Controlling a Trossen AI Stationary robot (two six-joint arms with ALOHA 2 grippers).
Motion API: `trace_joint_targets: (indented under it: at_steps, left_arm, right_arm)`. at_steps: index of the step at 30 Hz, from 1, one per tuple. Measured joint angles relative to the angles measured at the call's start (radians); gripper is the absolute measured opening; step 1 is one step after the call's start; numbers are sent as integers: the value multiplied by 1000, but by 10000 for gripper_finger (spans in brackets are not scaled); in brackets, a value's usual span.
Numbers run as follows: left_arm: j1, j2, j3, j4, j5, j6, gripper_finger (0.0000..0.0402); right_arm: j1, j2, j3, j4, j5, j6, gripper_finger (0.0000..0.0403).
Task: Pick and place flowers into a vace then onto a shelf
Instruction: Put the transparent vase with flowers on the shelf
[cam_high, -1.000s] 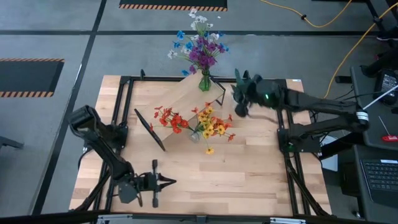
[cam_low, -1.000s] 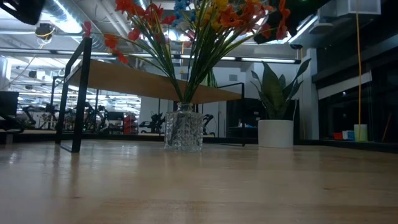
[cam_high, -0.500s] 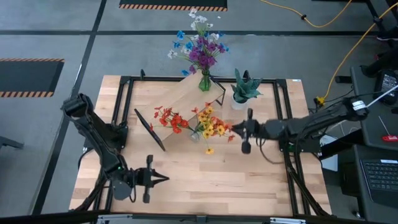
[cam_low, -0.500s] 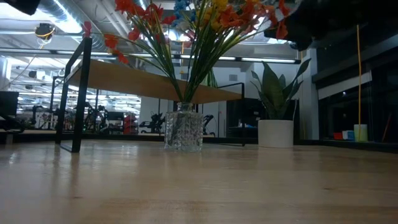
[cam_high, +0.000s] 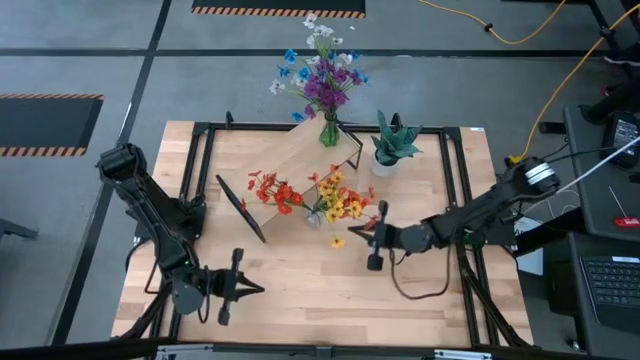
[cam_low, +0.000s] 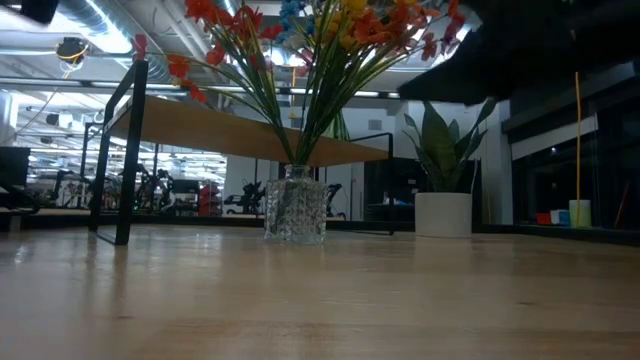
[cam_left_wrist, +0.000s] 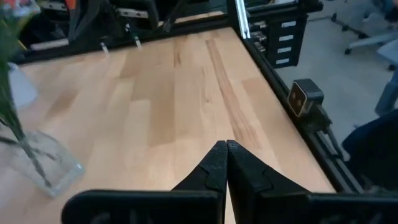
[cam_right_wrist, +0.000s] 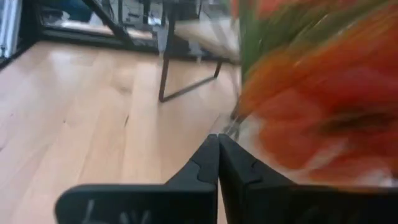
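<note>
A clear glass vase (cam_high: 313, 217) (cam_low: 295, 205) stands on the table by the shelf's near edge and holds yellow and orange-red flowers (cam_high: 320, 198) (cam_low: 330, 40). The shelf (cam_high: 300, 160) (cam_low: 220, 128) is a light-wood plank on black legs. A green vase of blue, purple and white flowers (cam_high: 325, 85) stands at its far end. My right gripper (cam_high: 373, 240) (cam_right_wrist: 217, 155) is shut, just right of the orange blooms (cam_right_wrist: 311, 99), touching nothing that I can see. My left gripper (cam_high: 232, 288) (cam_left_wrist: 226, 160) is shut, over the table's near left part.
A spiky green potted plant (cam_high: 393, 145) (cam_low: 442, 190) stands at the table's far right, beside the shelf. A black frame (cam_high: 462, 210) runs around the tabletop. Bare wood lies between the two grippers along the near edge (cam_high: 320, 290).
My right gripper has swung from beside the potted plant at the far right toward the near edge and leftward, ending close to the orange and yellow blooms. My left gripper has drifted a little toward the table's left. The left has stayed shut and the right has closed; the vases and shelf have not moved.
</note>
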Motion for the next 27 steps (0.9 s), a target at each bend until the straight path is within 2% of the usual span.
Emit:
trace_joint_targets:
  at_steps: [7, 12, 17, 22, 27]
  left_arm:
    - [2, 0, -131, 204, 6, 13, 3]
    - [3, 0, -142, 214, 6, 21, 3]
    - [3, 0, -142, 211, 7, 21, 2]
    - [3, 0, -142, 210, 41, 45, 3]
    - [3, 0, -142, 210, 50, 59, 2]
  right_arm:
    - [-1, 219, 114, 1, 91, 70, 6]
    - [-24, 334, 211, 17, 111, 117, 7]
    - [-58, 406, 244, 49, 93, 234, 12]
    - [-77, 483, 244, 216, 41, 231, 54]
    - [-99, 529, 244, 350, 42, 172, 130]
